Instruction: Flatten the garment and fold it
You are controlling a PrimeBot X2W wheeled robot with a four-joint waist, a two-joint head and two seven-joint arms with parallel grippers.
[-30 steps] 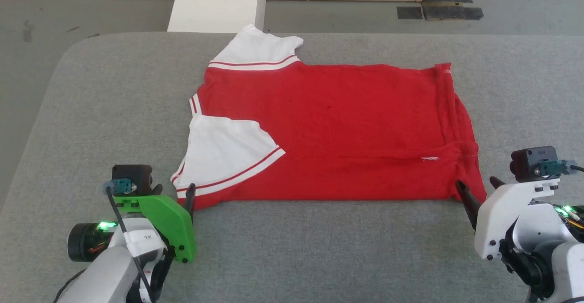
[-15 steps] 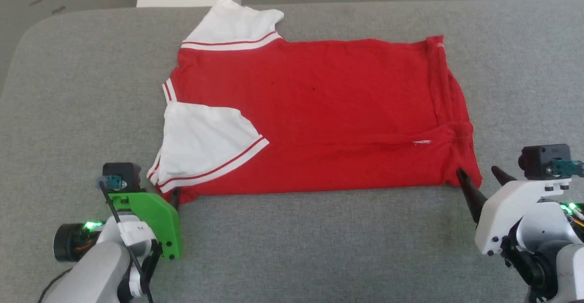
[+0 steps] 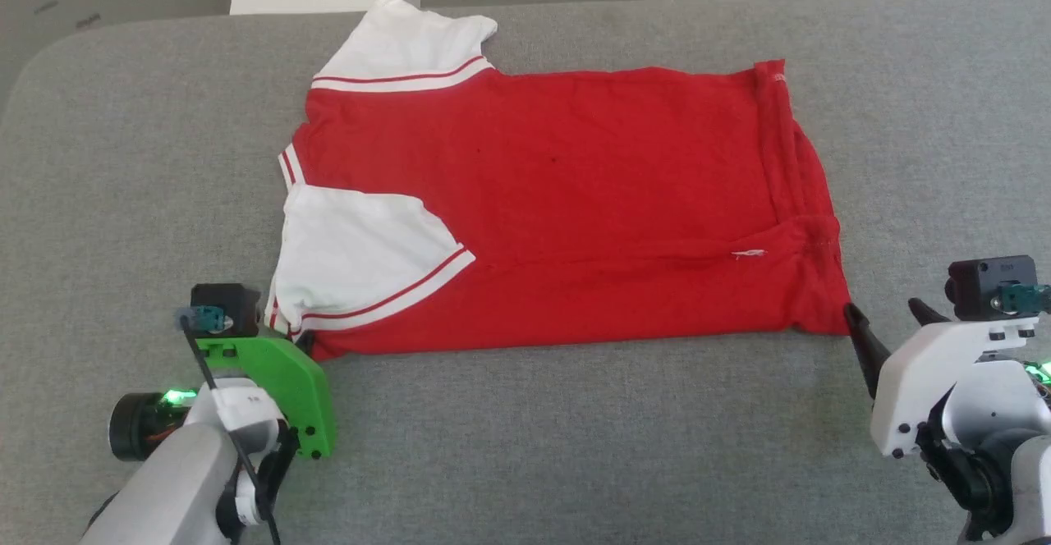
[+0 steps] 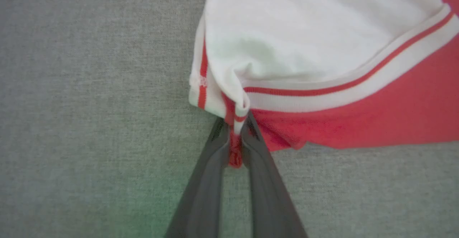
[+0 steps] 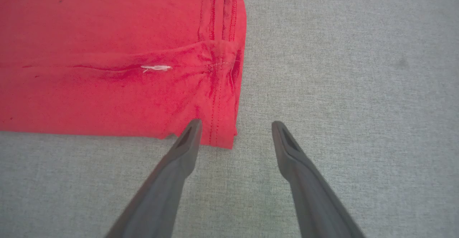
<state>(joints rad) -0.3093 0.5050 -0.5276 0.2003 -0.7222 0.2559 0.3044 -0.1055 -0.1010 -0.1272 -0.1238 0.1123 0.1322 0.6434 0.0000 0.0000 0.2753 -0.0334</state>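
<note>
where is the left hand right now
Lower left in the head view, the left hand is at the near-left corner of the red, white-sleeved fabric T-shirt, shut on its striped trim.

The garment (image 3: 575,200) is red with white, red-striped sleeves; the table (image 3: 575,446) is plain grey.

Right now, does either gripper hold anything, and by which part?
The left gripper pinches the garment by the striped sleeve trim at its near corner. The right gripper is open, holding nothing.
</note>
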